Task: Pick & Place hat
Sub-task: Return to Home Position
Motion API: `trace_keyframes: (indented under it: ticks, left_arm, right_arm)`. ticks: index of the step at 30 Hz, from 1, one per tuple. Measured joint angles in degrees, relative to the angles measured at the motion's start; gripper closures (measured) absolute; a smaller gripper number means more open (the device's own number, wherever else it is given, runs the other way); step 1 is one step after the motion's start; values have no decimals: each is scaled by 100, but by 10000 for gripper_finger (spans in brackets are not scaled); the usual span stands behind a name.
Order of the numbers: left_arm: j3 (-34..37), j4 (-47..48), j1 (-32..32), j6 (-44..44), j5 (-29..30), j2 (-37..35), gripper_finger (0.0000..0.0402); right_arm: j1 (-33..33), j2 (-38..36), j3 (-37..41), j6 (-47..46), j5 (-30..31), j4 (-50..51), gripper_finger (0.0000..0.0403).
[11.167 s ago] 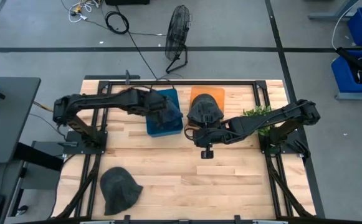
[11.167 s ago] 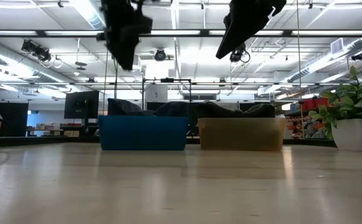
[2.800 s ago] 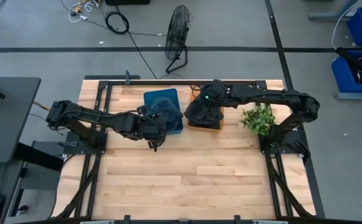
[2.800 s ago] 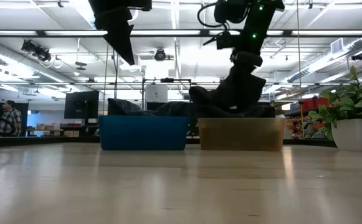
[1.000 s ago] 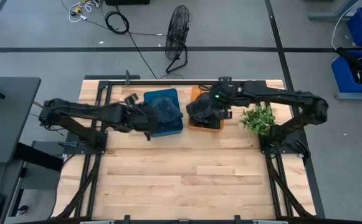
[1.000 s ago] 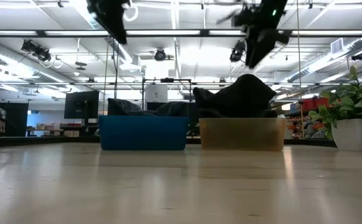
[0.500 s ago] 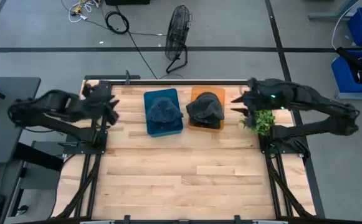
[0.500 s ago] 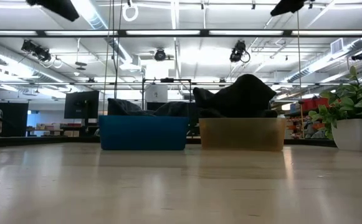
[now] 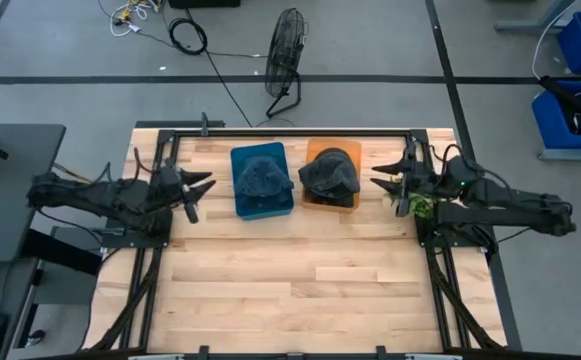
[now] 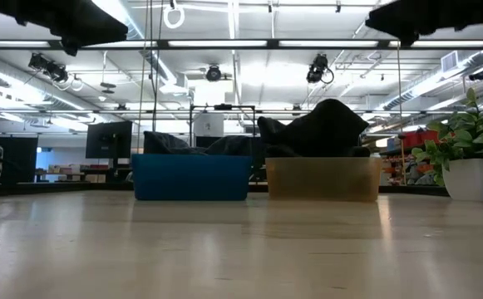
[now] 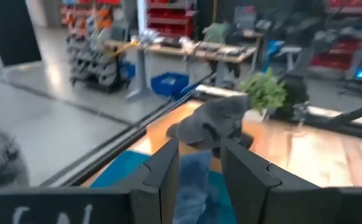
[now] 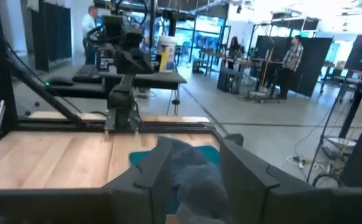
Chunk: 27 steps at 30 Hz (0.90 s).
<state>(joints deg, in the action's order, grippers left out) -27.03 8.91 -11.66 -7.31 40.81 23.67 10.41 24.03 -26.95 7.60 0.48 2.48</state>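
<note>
The left arm [image 9: 90, 195] is held raised on the left side, forearm stretched toward the middle. The left gripper [image 9: 200, 192] points inward, its fingers [image 11: 165, 168] parted — a clear gap shows between them in the left wrist view. The right arm [image 9: 500, 205] mirrors this pose on the right side, and the right gripper [image 9: 385, 178] faces inward with its fingers spread likewise. In the low view both arms sit high, at the top corners.

Dark jointed left arm [image 9: 100, 195], right arm [image 9: 510, 208]; angular black fingers [image 11: 165, 169]
</note>
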Motion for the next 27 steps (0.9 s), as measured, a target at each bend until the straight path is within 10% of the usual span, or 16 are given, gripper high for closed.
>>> trace_keyframes:
  ticks: [16, 27]
  left_arm:
    - [986, -639, 2, 489, -142, -1794, 280]
    - [2639, -3309, 21, 1529, -1056, -1808, 280]
  right_arm:
    - [-4, -1941, 1728, -437, -931, -1127, 266]
    - [-1, -2111, 2597, -419, -572, -2126, 266]
